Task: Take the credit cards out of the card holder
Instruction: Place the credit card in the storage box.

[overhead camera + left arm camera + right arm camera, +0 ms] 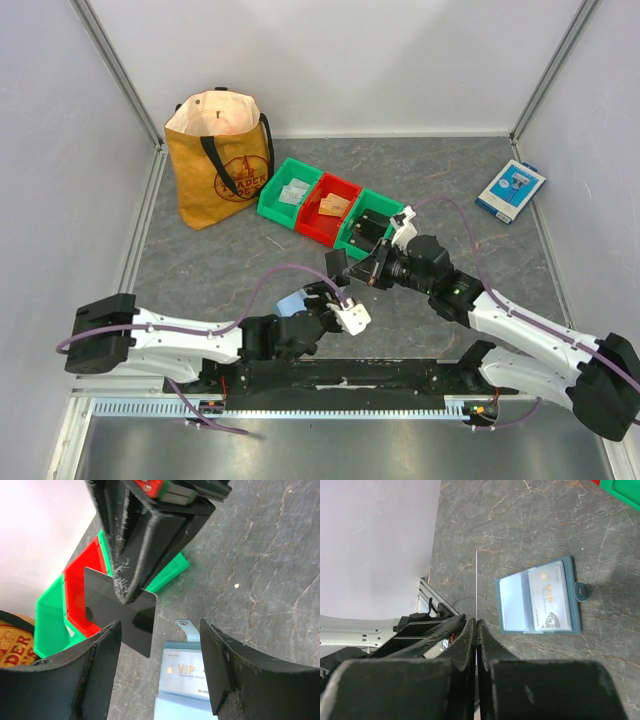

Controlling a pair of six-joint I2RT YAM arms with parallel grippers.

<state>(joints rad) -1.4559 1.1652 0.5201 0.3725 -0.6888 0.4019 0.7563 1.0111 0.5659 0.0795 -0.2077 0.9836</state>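
The right gripper (476, 621) has its two black fingers pressed fully together on a dark thin rectangular card (136, 624). It pinches the card at its upper edge, so the card hangs clear of the grey marbled tabletop (520, 530). In the right wrist view this card shows only edge-on, as a fine line running up from the fingertips at centre frame.

The left gripper (160, 626) stands wide open with nothing in its grasp. In the left wrist view its fingers sit at the lower left and lower right, with the hanging card between and above them. Whether the left finger touches the card's lower corner cannot be told.

The dusty-blue bifold card holder (514, 602) lies opened flat on the tabletop, right of centre in the right wrist view, with its snap tab pointing right. A pale card printed VIP (551, 600) sits in its right pocket. In the top view the holder is low and left of centre, partly hidden under the left arm.

Above centre in the top view is a diagonal row of three plastic bins. The left green bin (270, 200) holds pale cards, the red bin (318, 222) holds orange-tan ones, and the right green bin (350, 240) is partly hidden by the right arm. A yellow tote bag (205, 175) stands upper left, and a blue-and-white box (510, 190) lies upper right.
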